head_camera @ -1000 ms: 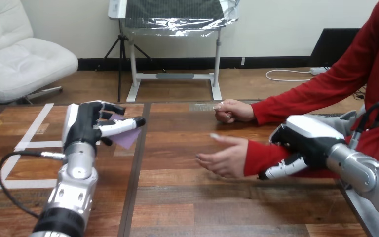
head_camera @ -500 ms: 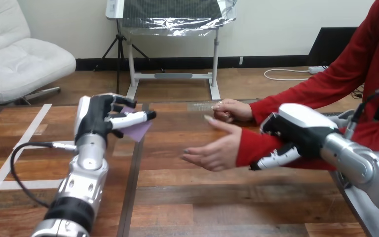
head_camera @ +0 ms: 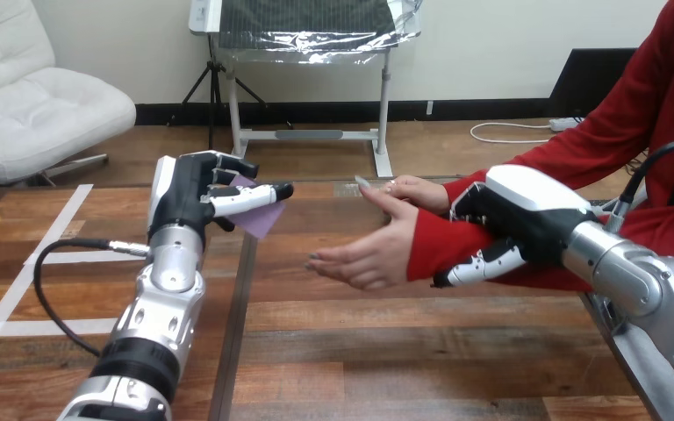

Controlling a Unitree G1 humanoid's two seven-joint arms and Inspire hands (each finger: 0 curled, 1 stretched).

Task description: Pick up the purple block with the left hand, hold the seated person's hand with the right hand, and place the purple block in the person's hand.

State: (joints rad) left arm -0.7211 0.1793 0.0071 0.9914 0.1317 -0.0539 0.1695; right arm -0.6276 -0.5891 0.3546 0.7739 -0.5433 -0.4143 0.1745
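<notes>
My left hand [head_camera: 195,198] is raised above the table's left half, its fingers and thumb curled round the purple block [head_camera: 259,216], which sticks out to the right. The person's nearer hand [head_camera: 364,254] is held out on edge, thumb up, over the table's middle, a short way right of the block. My right hand [head_camera: 513,230] wraps the red-sleeved forearm [head_camera: 439,246] just behind that hand, thumb under the sleeve and fingers over it. The person's other hand [head_camera: 412,191] rests on the table behind.
White tape lines [head_camera: 17,281] cross the table's left part, and a dark seam [head_camera: 239,307] runs down the wooden table. The person's arm and torso take up the right side.
My left hand has carried the purple block up and right, toward the person's palm. My right hand and the forearm in it have moved left and slightly up.
</notes>
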